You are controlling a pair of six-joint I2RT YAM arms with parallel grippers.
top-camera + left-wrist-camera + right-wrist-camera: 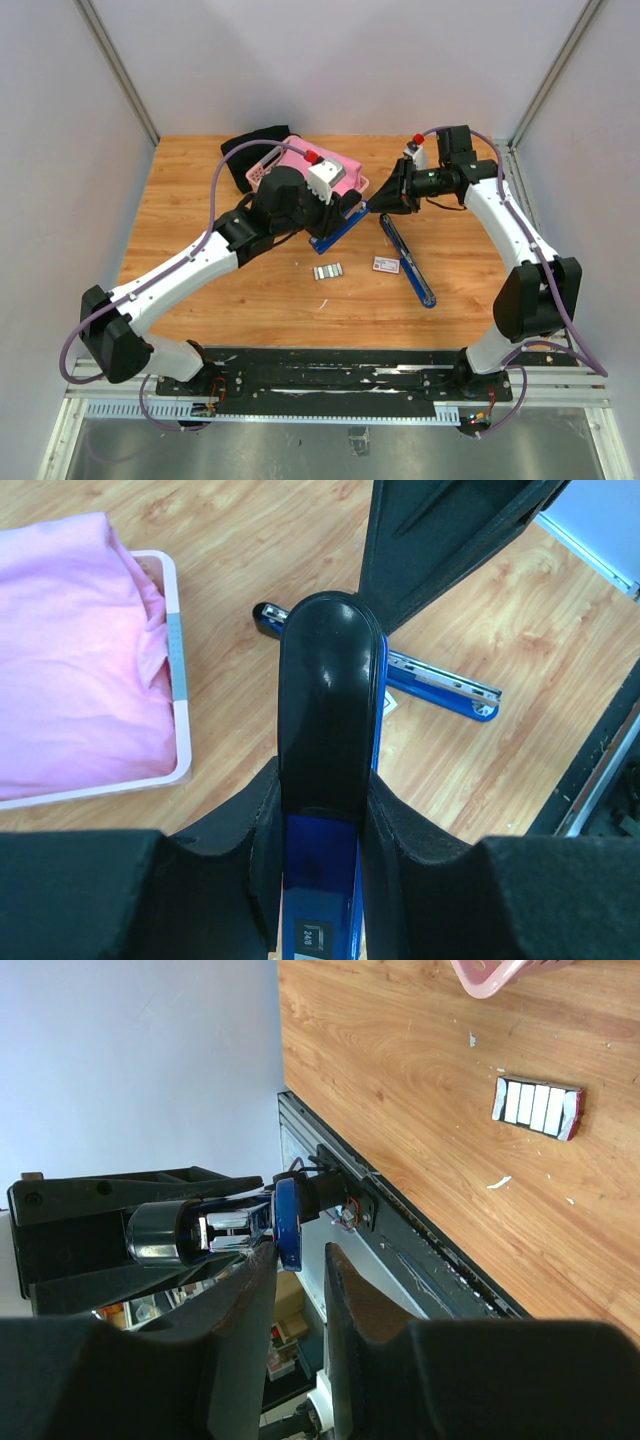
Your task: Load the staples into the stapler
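We are partway through the task. The left gripper (322,802) pinches the black-topped arm of the blue stapler (330,680). The right gripper (298,1272) is at its front end with the jaws narrow, and we cannot tell if they bite it. The staples (328,270) lie on the table (200,200) near the white carton (386,264), apart from both grippers. Next, we judge, one gripper must let go and fetch the staples.

1. Table (180,200): wood-grain top, smooth, with a faint sheen.
2. Stapler (330,700): glossy black plastic cap, glossy blue body, bright metal rail.
3. Staples (537,1106): shiny silvery metal.
4. Cloth (70,650): soft, matt pink fabric, creased.
5. Basket (178,680): smooth pink plastic.
6. Carton (386,264): white paper, red print.
7. Left gripper fingers (250,850): matt black, finely grained.
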